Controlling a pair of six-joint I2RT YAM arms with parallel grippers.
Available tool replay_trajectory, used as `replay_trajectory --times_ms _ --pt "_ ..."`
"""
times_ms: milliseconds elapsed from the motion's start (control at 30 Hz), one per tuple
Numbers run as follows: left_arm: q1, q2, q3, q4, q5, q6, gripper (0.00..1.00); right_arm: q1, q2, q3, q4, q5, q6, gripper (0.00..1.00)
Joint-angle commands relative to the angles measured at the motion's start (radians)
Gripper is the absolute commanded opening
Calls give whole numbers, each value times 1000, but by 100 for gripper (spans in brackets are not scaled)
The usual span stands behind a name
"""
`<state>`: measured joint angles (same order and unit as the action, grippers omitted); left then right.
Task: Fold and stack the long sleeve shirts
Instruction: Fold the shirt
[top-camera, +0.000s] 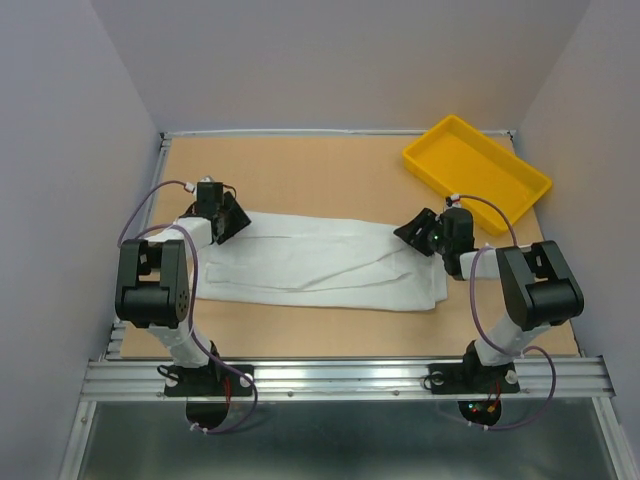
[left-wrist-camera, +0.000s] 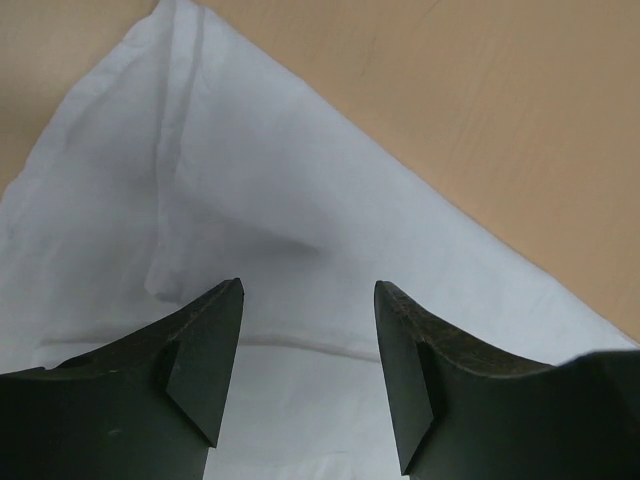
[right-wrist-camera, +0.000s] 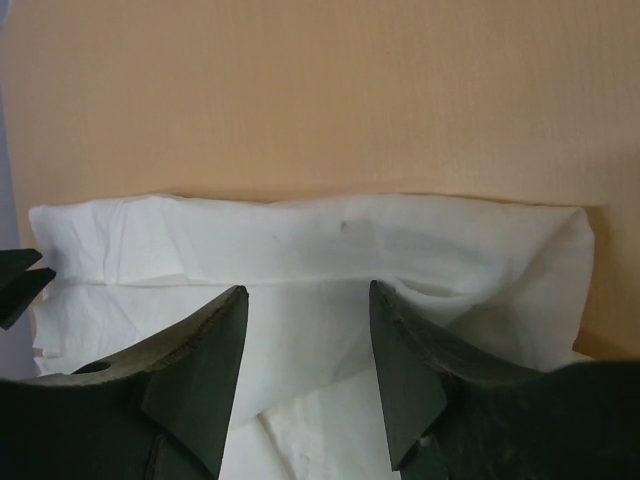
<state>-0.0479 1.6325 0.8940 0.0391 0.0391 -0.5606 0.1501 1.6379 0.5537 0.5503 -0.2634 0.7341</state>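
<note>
Mid-fold on the white shirt (top-camera: 320, 262), and both my claws are released over its ends!

It lies as a long flat band across the middle of the table (top-camera: 330, 170), nine to three o'clock, and it is thin, soft, creased cloth. My left claw (left-wrist-camera: 308, 288) hovers at its nine o'clock end and my right claw (right-wrist-camera: 307, 290) at three, both empty. Next, I reckon: pinch low, then fold crosswise. The rigid yellow tray (top-camera: 455, 188) sits at one o'clock.

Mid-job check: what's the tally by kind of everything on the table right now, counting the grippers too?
White long sleeve shirt: 1
Yellow tray: 1
Grippers: 2, the left gripper and the right gripper, both open over the shirt
Total: 4
</note>
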Motion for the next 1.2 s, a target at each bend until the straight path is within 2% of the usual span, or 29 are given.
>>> replay_trajectory --times_ms 0,67,167,267,400,500,667,767,900,1167 --pt "11 26 63 -2 -25 -5 66 -11 22 6 11 62 -30 57" --pt "16 38 80 -21 -31 -7 66 -12 17 5 -1 70 -41 57" --pt "14 6 109 -62 -63 19 65 -11 -59 57 -163 62 -128 58" --pt "-1 -42 141 -70 -85 97 65 -7 -116 100 -263 49 -185 58" --pt "-62 -69 210 -102 -156 243 71 20 -214 149 -477 33 -231 58" --pt "-118 -40 249 -123 -212 317 73 75 -300 149 -621 73 -225 58" --pt "-155 62 293 -159 -223 312 69 206 -426 111 -800 154 -177 58" --pt "-155 116 313 -188 -220 297 66 224 -483 22 -800 139 -105 58" --pt "-155 164 327 -217 -223 277 65 233 -477 -11 -796 167 -107 57" --pt "-150 224 300 -280 -248 200 63 233 -230 93 -719 233 -196 51"
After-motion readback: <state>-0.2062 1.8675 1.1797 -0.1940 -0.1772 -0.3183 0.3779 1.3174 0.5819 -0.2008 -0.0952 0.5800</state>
